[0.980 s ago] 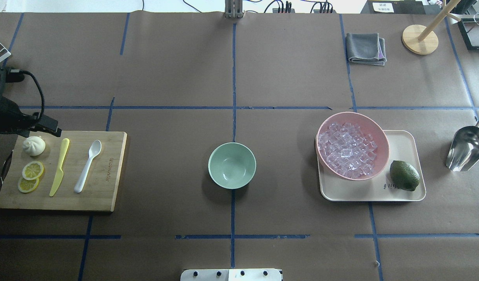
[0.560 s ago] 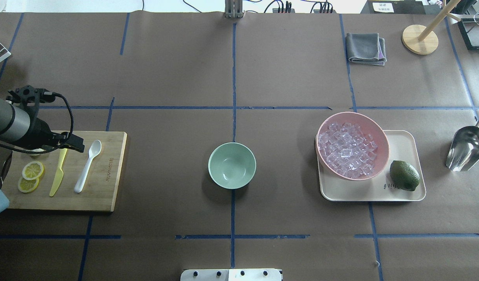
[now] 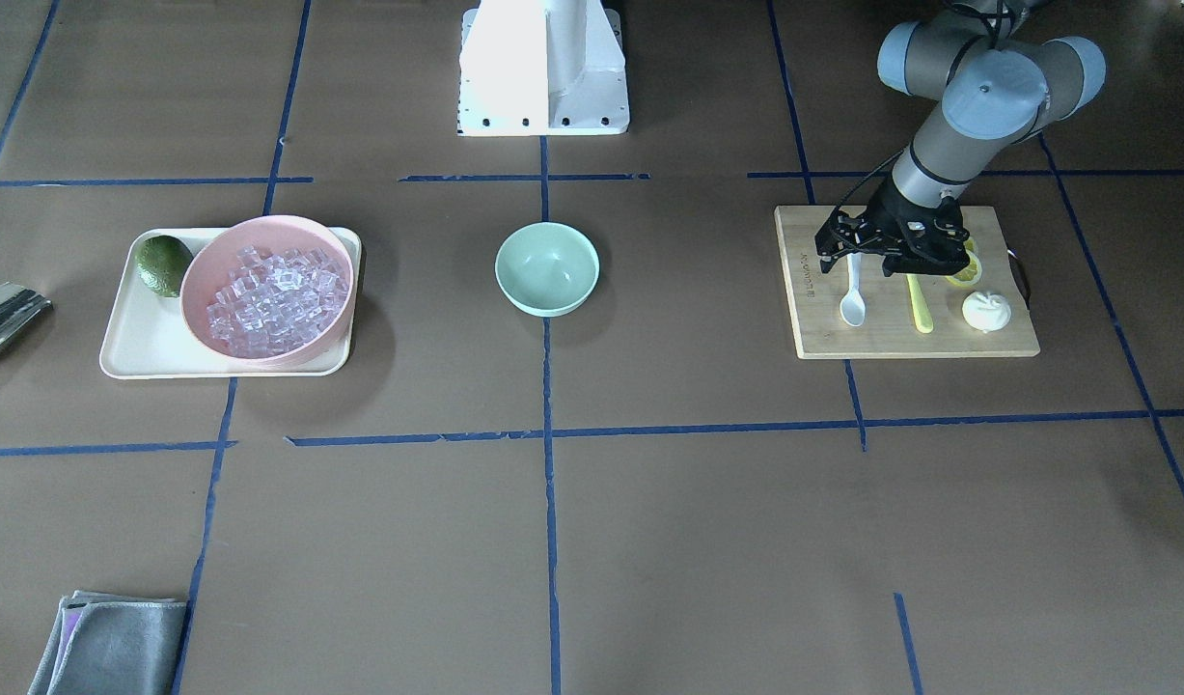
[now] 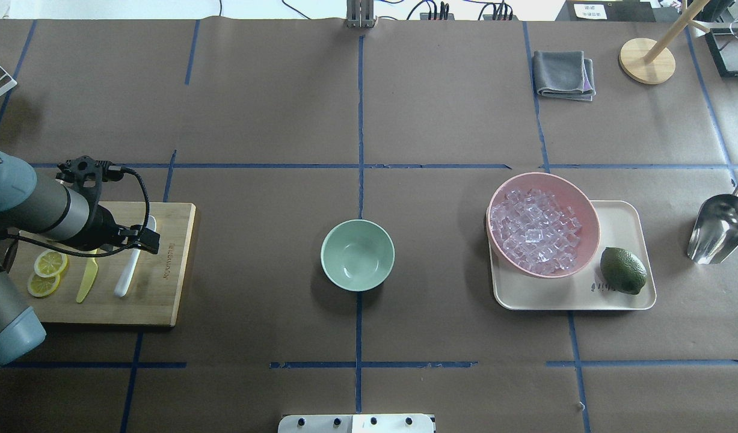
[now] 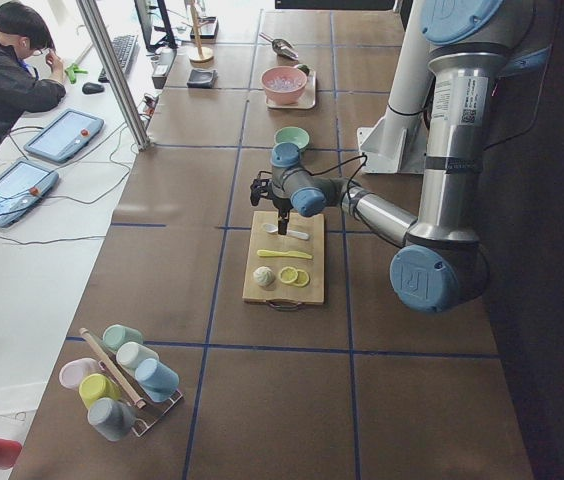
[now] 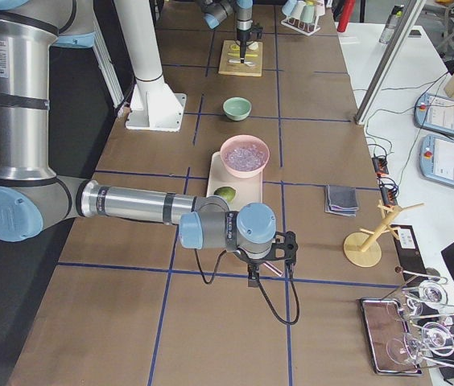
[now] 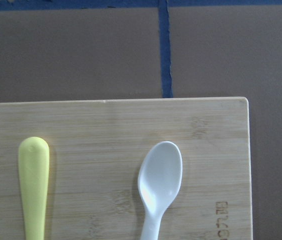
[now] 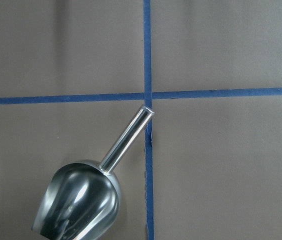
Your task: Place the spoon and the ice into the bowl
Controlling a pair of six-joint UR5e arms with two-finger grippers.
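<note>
White plastic spoon (image 7: 160, 175) lies on the bamboo board (image 4: 158, 288) beneath the left gripper (image 4: 146, 239), jaws unreadable | clear ice (image 4: 534, 231) heaped in the pink bowl (image 4: 588, 207) | mint bowl (image 4: 357, 255) mid-table, between them | right gripper (image 6: 253, 273) by a steel scoop (image 8: 78, 205), jaws unreadable

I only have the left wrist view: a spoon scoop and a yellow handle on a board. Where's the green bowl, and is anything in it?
Observer: The bowl sits at table centre, to the board's right in the overhead view, and is empty.
Operator: And the ice?
Observer: The ice fills the pink bowl on a tray, farther right.
Operator: Right arm?
Observer: The right gripper hangs over a metal scoop beyond the tray.
</note>
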